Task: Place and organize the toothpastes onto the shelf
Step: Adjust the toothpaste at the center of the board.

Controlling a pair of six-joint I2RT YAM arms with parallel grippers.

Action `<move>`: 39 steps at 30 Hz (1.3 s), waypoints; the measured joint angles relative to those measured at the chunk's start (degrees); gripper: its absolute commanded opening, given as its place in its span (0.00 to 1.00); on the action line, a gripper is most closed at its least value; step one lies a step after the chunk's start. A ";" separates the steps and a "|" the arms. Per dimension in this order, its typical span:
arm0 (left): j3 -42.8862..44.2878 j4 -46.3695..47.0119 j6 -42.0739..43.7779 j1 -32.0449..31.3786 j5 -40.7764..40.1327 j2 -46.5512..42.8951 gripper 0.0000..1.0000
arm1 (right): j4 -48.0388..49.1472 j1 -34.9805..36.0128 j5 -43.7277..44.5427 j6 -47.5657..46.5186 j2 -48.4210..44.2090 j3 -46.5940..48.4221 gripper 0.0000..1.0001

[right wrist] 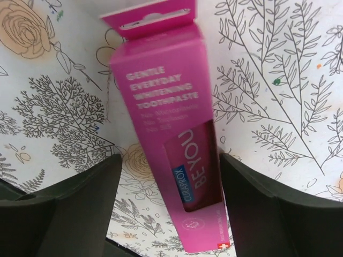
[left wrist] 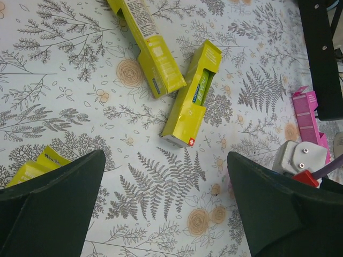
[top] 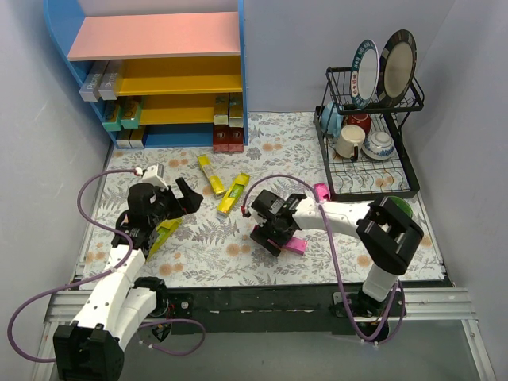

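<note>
A magenta toothpaste box (right wrist: 166,123) lies flat on the floral cloth between the fingers of my right gripper (right wrist: 170,203). The jaws straddle its lower end: a clear gap on the left, the right finger close to its edge. In the top view that gripper (top: 278,236) sits over this pink box (top: 297,245). My left gripper (top: 189,197) hangs open over bare cloth. Two yellow boxes (left wrist: 147,43) (left wrist: 192,96) lie ahead of it and a third (left wrist: 35,166) is beside its left finger. The shelf (top: 155,36) at the back left holds several boxes (top: 99,81).
A second pink box (top: 321,191) lies behind the right arm. A black wire dish rack (top: 365,151) with plates, cups and bowls stands at the back right. A purple cable loops over the table from each wrist. Grey walls close both sides.
</note>
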 measured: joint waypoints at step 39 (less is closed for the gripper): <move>10.12 2.32 -11.19 -42.40 -25.24 21.49 0.98 | 18.14 -16.81 5.86 35.87 -27.56 -10.99 0.98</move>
